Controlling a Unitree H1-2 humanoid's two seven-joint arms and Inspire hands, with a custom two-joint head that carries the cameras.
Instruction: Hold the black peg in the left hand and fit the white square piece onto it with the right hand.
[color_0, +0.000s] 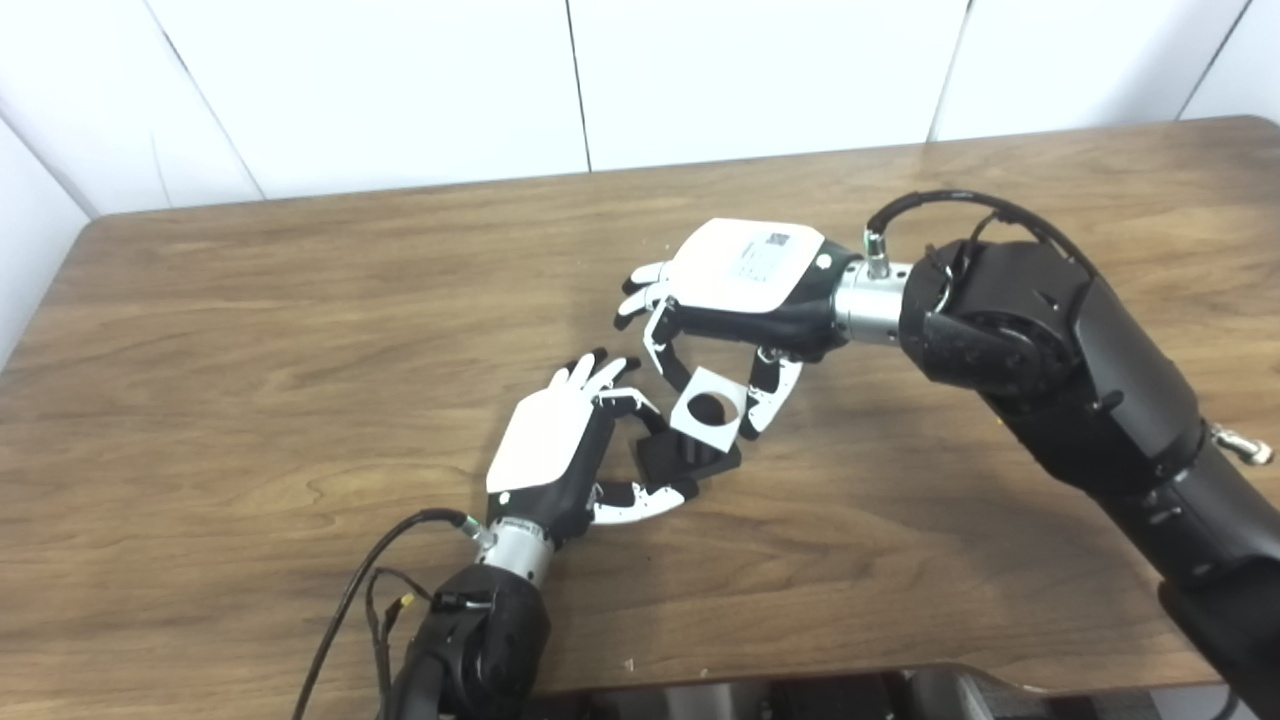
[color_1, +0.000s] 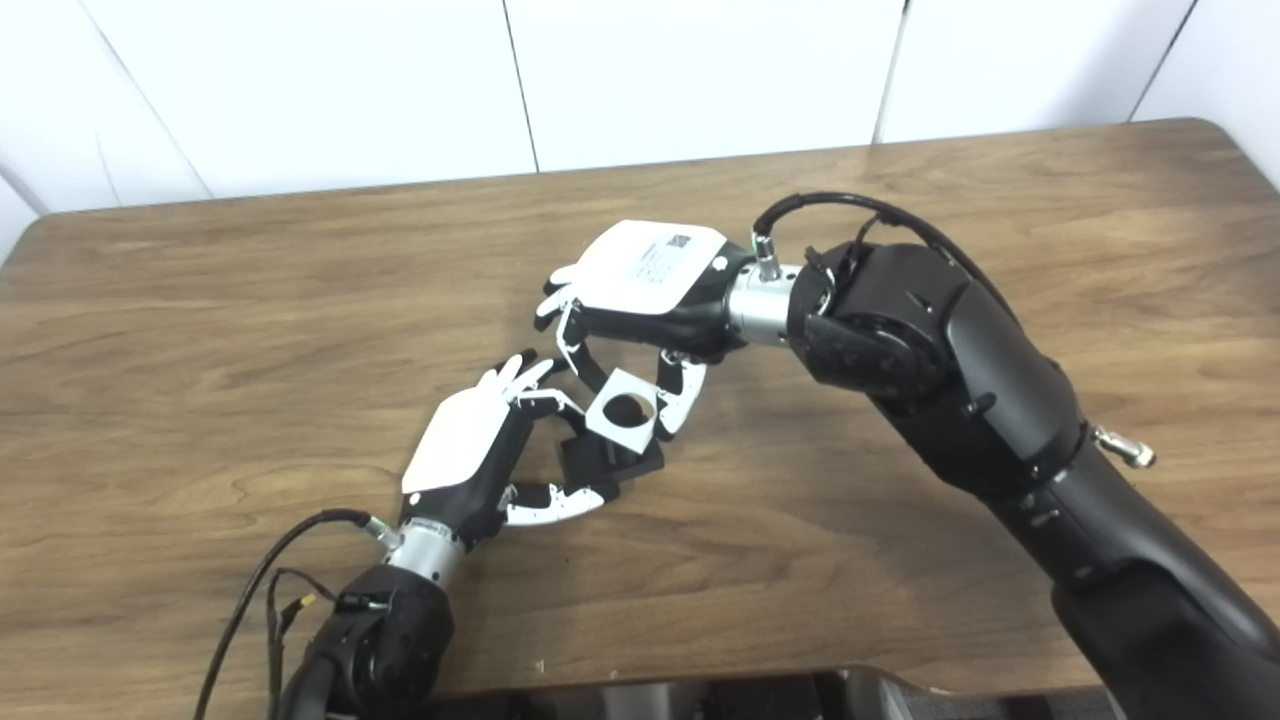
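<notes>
A: Left hand (color_0: 548, 452)?
B: Grasping the black peg (color_0: 688, 458), fingers and thumb wrapped round its base, near the middle of the desk (color_0: 250, 330), a bit toward the near edge. Base looks to be on the desk or just off it, cannot tell which.
A: Right hand (color_0: 745, 285)?
B: Pinching the white square piece (color_0: 709, 404) between fingers and thumb, palm down. The piece is tilted, its round hole facing up.
A: Seated?
B: Not clear. The piece sits right over the peg top, touching or just above it. Peg tip hidden behind the piece.
A: Hands apart?
B: Very close, fingertips nearly meeting round the parts.
</notes>
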